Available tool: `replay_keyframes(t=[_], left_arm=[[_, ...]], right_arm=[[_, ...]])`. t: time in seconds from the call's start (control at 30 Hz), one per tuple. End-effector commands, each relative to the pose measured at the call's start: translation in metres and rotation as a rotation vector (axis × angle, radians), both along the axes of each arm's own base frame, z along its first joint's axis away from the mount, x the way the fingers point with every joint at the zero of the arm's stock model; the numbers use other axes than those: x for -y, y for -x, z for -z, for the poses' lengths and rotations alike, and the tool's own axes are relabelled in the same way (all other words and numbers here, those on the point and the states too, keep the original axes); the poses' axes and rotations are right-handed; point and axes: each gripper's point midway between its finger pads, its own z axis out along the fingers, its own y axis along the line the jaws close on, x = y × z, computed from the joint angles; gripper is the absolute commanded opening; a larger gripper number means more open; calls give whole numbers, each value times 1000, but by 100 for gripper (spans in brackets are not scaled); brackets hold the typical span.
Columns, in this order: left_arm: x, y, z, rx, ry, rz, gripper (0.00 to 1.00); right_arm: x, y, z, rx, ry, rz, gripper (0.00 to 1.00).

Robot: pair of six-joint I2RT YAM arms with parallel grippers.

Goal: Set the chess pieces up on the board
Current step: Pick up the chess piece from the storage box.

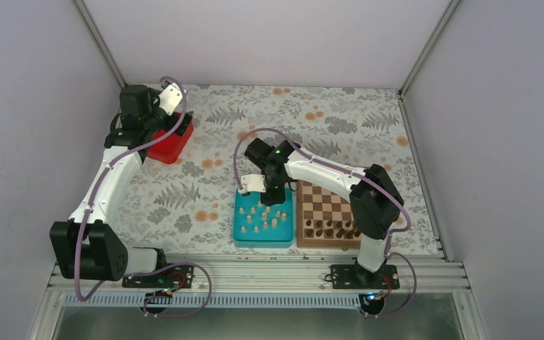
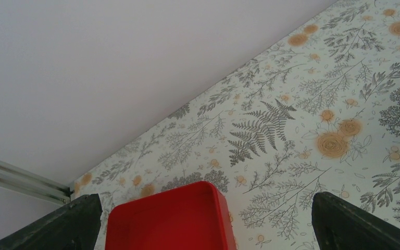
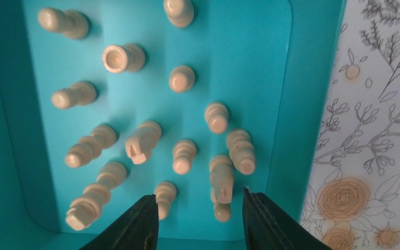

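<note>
Several pale beige chess pieces (image 1: 263,216) stand in a teal tray (image 1: 241,236) left of the board (image 1: 326,198). Dark brown chessmen (image 1: 331,228) fill the board's near rows. My right gripper (image 1: 268,193) hangs open over the tray's far end. In the right wrist view its gripper (image 3: 197,205) is open above the tray floor (image 3: 250,57), with a pawn (image 3: 164,198) by the left finger and a knight (image 3: 221,179) and a pawn (image 3: 222,211) by the right finger. My left gripper (image 2: 203,221) is open above a red box (image 2: 169,221).
The red box (image 1: 171,144) sits at the far left of the floral cloth (image 1: 312,113). White walls close in on three sides. A metal rail (image 1: 255,273) runs along the near edge.
</note>
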Motion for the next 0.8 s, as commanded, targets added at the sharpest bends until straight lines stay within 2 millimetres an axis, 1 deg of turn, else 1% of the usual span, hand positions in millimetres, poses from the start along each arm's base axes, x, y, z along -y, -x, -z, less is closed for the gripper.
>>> replay_keyframes(t=[0.0,0.2,0.4,0.5,0.63,0.77], left_arm=[[-1,1,-13,50,-5,2,100],[0,0,-13,50,1,7,100],[0,2,-11,49,-3,4,100],[-1,2,-9,46,-6,4,100],[-1,2,-8,44,-7,3,100],[-1,2,-9,45,-10,3,100]], right_arm=[[4,-6,7,42,15,23,43],[8,-6,18,43,35,30,39],[8,-8,23,48,44,34,36],[10,-9,29,46,55,39,33],[15,-8,39,42,75,45,33],[18,-11,44,48,79,54,33]])
